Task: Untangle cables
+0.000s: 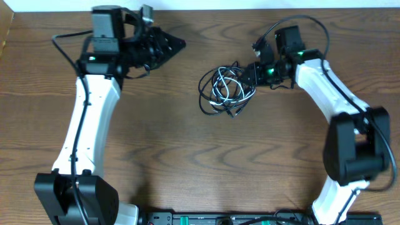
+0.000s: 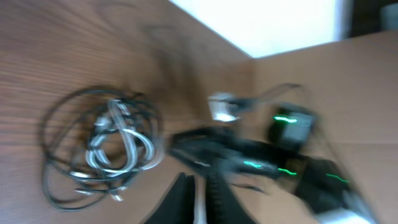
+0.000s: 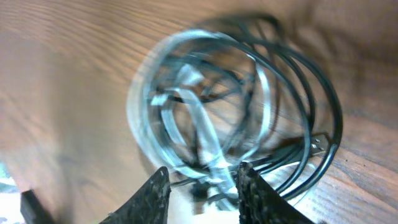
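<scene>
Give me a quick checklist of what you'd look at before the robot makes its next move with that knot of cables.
1. Cables separated: not ok; black and white loops lie in one heap.
2. Right gripper at the heap: ok; it sits at the heap's edge with its jaws apart.
3. Cable gripped: not ok; a white cable lies below the open jaws, not visibly pinched.
4. Left gripper ready to help: not ok; it is well away from the heap and holds nothing.
5. Wrist views sharp: not ok; both are blurred.
</scene>
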You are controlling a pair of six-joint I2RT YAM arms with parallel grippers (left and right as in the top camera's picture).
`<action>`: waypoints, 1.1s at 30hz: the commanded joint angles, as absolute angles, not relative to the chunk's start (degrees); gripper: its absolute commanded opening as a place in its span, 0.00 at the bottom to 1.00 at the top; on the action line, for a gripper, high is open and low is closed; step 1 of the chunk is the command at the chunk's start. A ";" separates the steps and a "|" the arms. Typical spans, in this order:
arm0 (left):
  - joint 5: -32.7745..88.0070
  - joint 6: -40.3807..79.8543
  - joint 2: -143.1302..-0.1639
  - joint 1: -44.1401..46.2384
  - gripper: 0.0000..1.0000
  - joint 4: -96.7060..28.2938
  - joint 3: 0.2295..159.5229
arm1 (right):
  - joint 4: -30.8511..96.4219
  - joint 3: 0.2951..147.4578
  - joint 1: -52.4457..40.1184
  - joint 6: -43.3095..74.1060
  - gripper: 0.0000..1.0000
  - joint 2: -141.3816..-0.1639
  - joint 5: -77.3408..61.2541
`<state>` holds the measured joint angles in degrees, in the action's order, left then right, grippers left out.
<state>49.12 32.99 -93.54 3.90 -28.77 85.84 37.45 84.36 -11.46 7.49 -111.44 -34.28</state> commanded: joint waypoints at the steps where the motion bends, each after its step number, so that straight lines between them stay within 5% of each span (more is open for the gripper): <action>1: 35.09 25.26 -94.65 7.81 0.27 -29.76 86.15 | 37.60 84.38 -11.25 5.50 0.34 -105.47 -36.29; 7: 28.40 18.55 -100.22 14.28 0.55 -29.69 86.11 | 38.70 84.38 -11.07 5.48 0.43 -103.72 -33.47; 33: 32.34 4.93 -124.05 17.52 0.56 -17.54 86.08 | 42.33 84.38 -7.97 3.97 0.50 -103.72 -30.13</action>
